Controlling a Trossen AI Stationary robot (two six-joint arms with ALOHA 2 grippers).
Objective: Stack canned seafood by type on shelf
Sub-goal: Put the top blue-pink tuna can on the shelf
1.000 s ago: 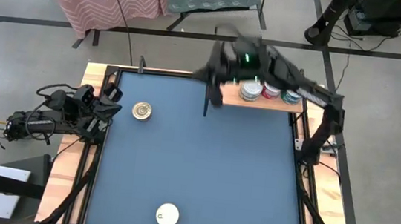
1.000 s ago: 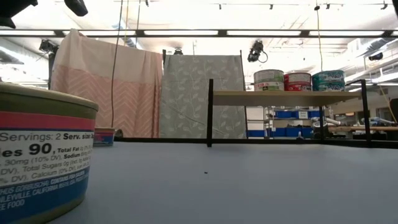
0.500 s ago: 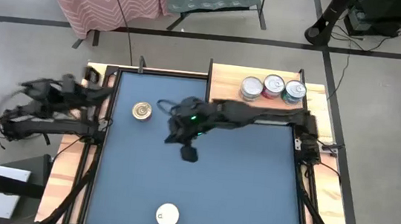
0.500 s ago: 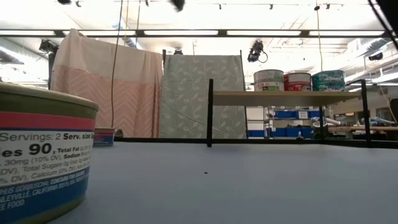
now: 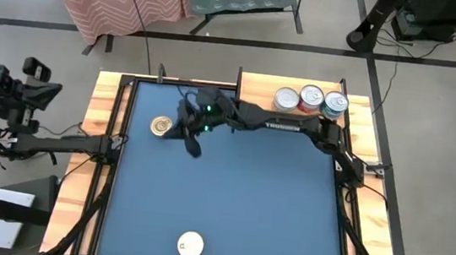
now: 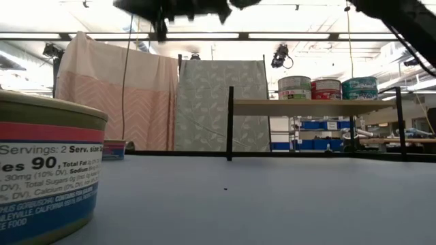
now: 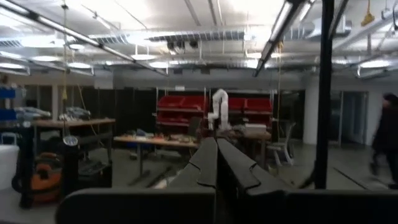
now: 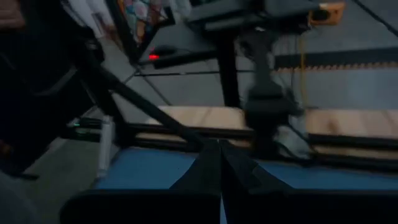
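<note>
Three tins (image 5: 311,100) stand in a row on the light-wood shelf (image 5: 261,99) at the table's far right; in the low view they are silver-, red- and teal-sided (image 6: 325,88). A gold-lidded tin (image 5: 160,125) sits on the blue table at far left. A white-lidded tin (image 5: 190,244) sits at the near edge, close to the low camera (image 6: 48,170). My right gripper (image 5: 185,133) hangs shut and empty above the table, just right of the gold tin, pointing at the left rail (image 8: 219,163). My left gripper (image 5: 49,90) is shut and empty, beyond the table's left edge (image 7: 216,163).
Wooden side rails (image 5: 103,123) run along the left and right of the blue table (image 5: 228,204). The shelf's dark uprights (image 6: 230,122) stand at its ends. Patterned cloth screens (image 6: 116,95) hang behind the far edge. Open blue surface lies across the table's middle and near right.
My right gripper has swung away from the shelf, down and across the table toward the left, ending beside the gold tin; it stays shut. My left arm has drawn back off the table's left edge, risen and tipped its gripper upward. No tin has moved.
</note>
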